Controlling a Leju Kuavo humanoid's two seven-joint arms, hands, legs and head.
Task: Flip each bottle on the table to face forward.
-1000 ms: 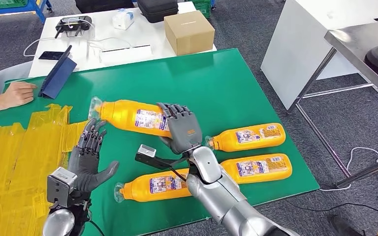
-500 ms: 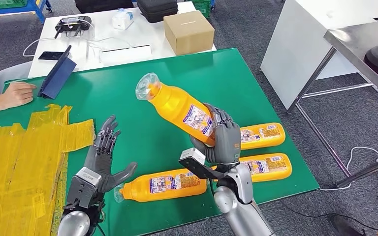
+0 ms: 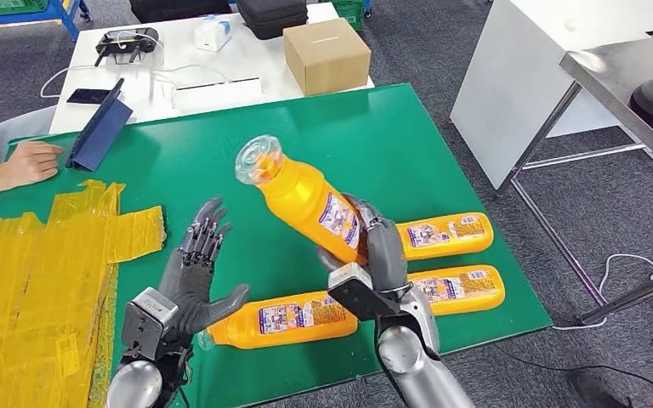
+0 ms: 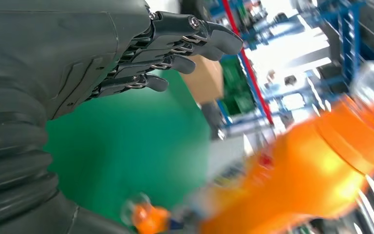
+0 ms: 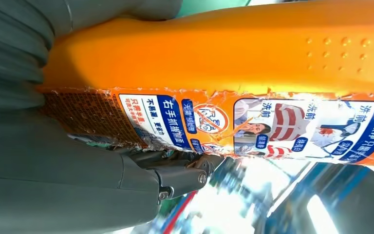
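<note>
My right hand (image 3: 380, 255) grips one orange bottle (image 3: 306, 200) around its lower body, clear of the green counter (image 3: 374, 136), tilted with the transparent cap end pointing up and away from me. My left hand (image 3: 194, 272) holds nothing: fingers spread and straight, palm turned toward the lifted bottle, hovering above the counter near the cap end of the nearest lying bottle (image 3: 281, 319). I judge the step in hand to be the turning of this one bottle in the air; the next move calls for passing it across to my open left hand, which is to close on it near the cap end while the right hand still holds it. Two further bottles (image 3: 442, 235) lie side by side just right of my right hand, labels up, caps pointing left. The bottles are smooth, glossy plastic with flattened bodies tapering to a narrow neck; the right wrist view shows a printed label (image 5: 253, 122), its edge torn and wrinkled, and a patch of raised dots on the plastic. The counter surface is matt; yellow tape (image 3: 42, 255) covers its left part, creased.
</note>
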